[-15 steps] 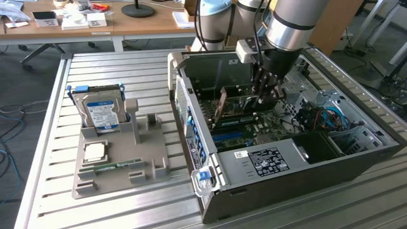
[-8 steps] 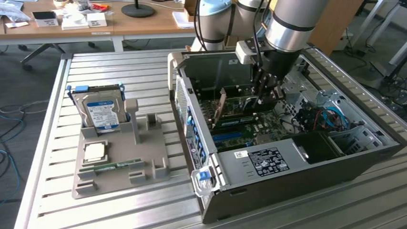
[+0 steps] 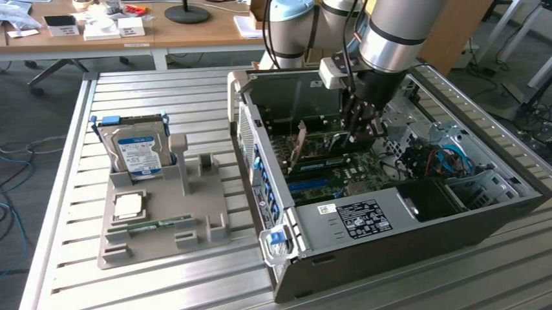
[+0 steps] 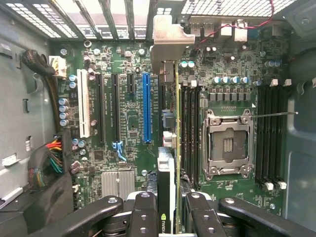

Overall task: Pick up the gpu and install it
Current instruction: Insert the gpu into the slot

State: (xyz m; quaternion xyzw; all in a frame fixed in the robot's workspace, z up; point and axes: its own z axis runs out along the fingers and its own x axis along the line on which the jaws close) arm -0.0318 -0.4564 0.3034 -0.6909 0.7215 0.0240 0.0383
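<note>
**Card gripped inside the open case**

A slatted metal table (image 3: 172,90) stands before a wooden desk (image 3: 172,32). On the exterior view's left, a grey plastic fixture (image 3: 155,239) props a silver, blue-labelled hard drive (image 3: 134,148). Rightward, the silver arm (image 3: 397,32) reaches down into the open black computer case (image 3: 388,226). Its black gripper (image 4: 170,207) is clamped on the thin dark gpu (image 4: 166,170), which sits edge-on over the green motherboard (image 4: 128,123).

Open PC case (image 3: 405,245) sits on the slatted desk (image 3: 172,97), its walls around the claw (image 3: 358,132). Motherboard (image 4: 128,123) lies directly below the claw, with the blue slot (image 4: 146,106) to one side and the bare CPU socket (image 4: 227,145) to the other. Well apart from the claw, toward the exterior view's left: grey holder (image 3: 121,248) carrying an upright hard drive (image 3: 136,155), a CPU chip (image 3: 129,205) and a memory stick (image 3: 159,224).
</note>
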